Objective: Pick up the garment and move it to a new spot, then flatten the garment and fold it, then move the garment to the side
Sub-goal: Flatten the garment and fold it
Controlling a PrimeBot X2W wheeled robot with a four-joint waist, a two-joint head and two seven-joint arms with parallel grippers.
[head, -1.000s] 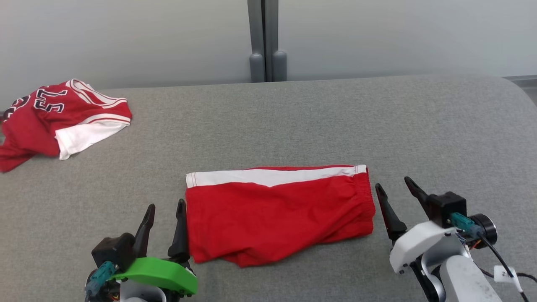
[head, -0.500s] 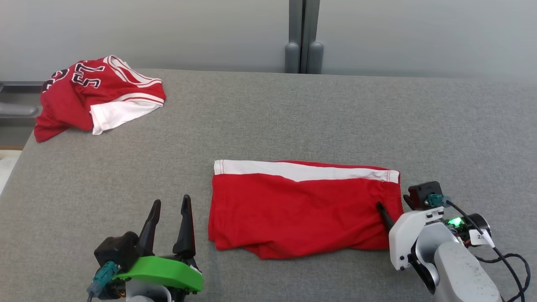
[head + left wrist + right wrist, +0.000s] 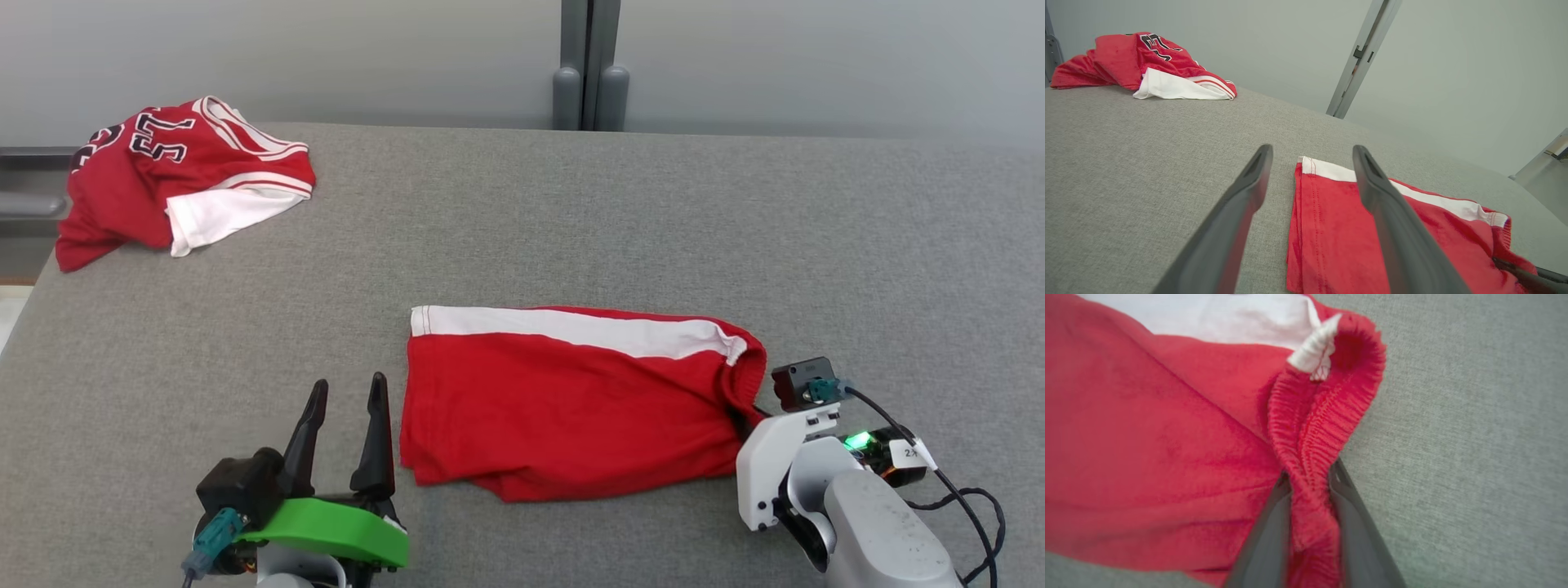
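Observation:
The garment (image 3: 571, 400) is a pair of red shorts with a white side stripe, lying folded on the grey table. My right gripper (image 3: 747, 416) is at its right end, shut on the gathered elastic waistband. In the right wrist view the garment's (image 3: 1167, 437) waistband is pinched between the right gripper's (image 3: 1310, 473) two fingers. That corner is bunched and slightly raised. My left gripper (image 3: 349, 384) stands open just off the garment's left edge, nothing between its fingers. Through the left gripper (image 3: 1312, 149) I see the hem of the garment (image 3: 1323, 228).
A crumpled red and white jersey (image 3: 180, 175) with dark numbers lies at the table's far left corner, also the jersey (image 3: 1147, 65) in the left wrist view. The padded grey table (image 3: 571, 212) ends at its left edge (image 3: 24, 302). A grey post (image 3: 589, 65) stands behind.
The camera has shifted. My right gripper moved left from beside the shorts onto the waistband and shut on it, bunching that corner. The left gripper has stayed open.

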